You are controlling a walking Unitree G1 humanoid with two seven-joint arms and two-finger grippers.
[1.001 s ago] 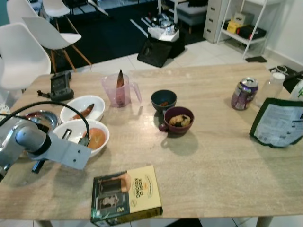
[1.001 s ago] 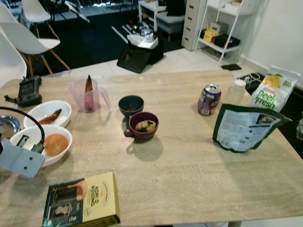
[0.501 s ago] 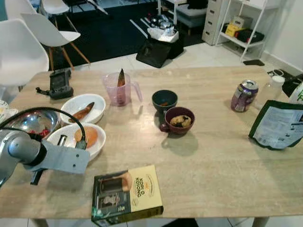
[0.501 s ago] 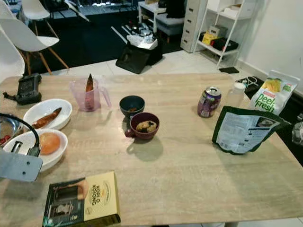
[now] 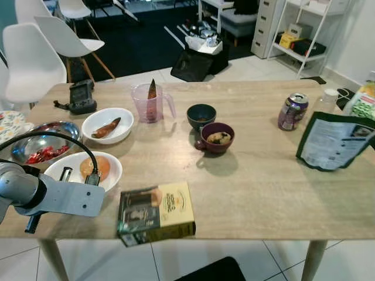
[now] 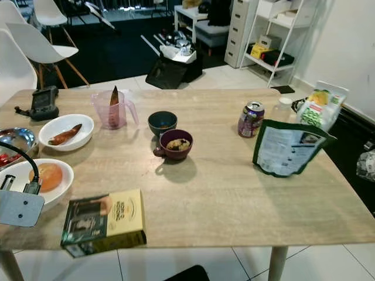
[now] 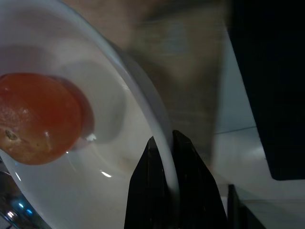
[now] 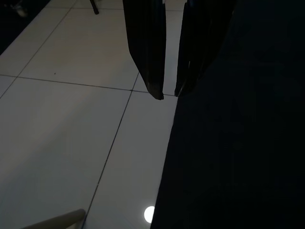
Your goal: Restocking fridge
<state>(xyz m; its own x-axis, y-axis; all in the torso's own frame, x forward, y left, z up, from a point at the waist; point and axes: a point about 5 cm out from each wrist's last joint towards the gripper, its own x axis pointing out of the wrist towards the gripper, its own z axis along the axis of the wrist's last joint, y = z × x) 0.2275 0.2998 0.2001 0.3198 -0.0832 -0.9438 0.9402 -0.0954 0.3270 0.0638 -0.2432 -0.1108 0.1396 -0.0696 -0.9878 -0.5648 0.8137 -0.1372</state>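
A white bowl [image 5: 115,165] holding a round orange fruit [image 5: 94,167] sits near the table's front left edge. My left gripper [image 7: 164,143] is shut on this bowl's rim, one finger inside and one outside. In the eye views the silver left wrist [image 5: 58,198] covers the near side of the bowl. The right gripper [image 8: 169,95] hangs idle over the tiled floor, its fingers close together.
On the wooden table [image 5: 263,187] stand a steel bowl of red bits [image 5: 41,146], a white bowl with a sweet potato [image 5: 107,124], a pink measuring cup [image 5: 151,103], a teal bowl [image 5: 201,115], a maroon cup [image 5: 217,137], a can [image 5: 292,111], a green pouch [image 5: 334,139] and a box [image 5: 156,212].
The camera has pulled back, so the table's front edge and legs now show. The held bowl has slid toward the front edge, away from the sweet potato bowl.
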